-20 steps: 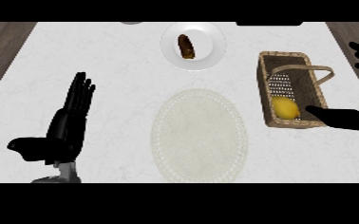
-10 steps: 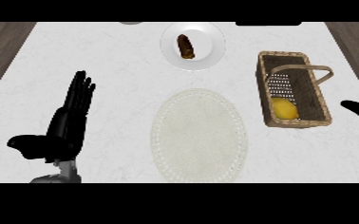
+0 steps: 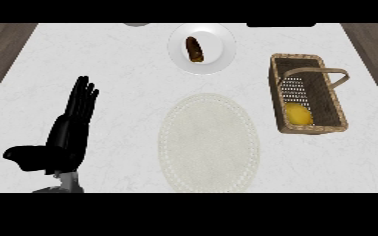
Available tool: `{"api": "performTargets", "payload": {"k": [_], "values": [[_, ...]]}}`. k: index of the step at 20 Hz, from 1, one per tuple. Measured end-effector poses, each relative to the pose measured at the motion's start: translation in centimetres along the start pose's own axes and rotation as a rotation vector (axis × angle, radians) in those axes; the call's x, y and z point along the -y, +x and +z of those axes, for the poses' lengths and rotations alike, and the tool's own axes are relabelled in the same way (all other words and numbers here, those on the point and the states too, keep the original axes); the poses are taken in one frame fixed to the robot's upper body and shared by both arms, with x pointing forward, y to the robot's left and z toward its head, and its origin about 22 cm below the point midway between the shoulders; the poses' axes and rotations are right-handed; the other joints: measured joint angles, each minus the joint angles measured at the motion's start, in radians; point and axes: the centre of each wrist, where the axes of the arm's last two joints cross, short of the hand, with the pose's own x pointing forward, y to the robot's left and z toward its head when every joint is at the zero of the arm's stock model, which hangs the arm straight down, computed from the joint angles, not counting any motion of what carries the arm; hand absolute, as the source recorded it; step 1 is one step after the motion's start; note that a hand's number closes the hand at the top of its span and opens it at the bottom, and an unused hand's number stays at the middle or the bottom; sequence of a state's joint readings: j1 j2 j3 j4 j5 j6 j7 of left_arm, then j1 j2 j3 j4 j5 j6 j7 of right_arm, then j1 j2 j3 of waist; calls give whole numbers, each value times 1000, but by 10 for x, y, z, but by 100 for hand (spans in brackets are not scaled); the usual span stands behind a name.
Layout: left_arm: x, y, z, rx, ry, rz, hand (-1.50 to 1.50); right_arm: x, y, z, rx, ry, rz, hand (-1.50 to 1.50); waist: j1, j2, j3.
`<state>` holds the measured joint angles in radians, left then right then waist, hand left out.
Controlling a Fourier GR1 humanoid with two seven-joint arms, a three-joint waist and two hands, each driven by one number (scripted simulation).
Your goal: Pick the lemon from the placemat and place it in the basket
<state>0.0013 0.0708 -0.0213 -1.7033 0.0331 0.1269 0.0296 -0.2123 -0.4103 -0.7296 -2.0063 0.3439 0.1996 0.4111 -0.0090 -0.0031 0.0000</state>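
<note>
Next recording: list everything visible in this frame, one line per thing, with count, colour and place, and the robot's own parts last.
lemon: one, yellow, inside the basket at its near end.
basket: one, brown wicker with a handle, right side of the counter.
placemat: one, cream oval, centre near the front, nothing on it.
plate: one, white, far centre of the counter.
brown food item: one, dark brown, on the plate; I cannot tell what kind.
counter: one, white marbled top.
left robot hand: one, black, at the left of the view, fingers straight and pointing away, resting open.
right robot hand: not in view.
</note>
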Motion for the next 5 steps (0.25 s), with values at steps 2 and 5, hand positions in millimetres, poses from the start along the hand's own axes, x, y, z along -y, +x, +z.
{"api": "performTargets", "payload": {"k": [2, 5], "values": [[2, 3, 1, 2, 3, 0, 0, 18, -2, -3, 11, 7, -12, -150, 1, 0, 0], [3, -2, 0, -2, 5, 3, 0, 45, -10, -3, 22, 24, -70, -150, -2, 0, 0]]}}
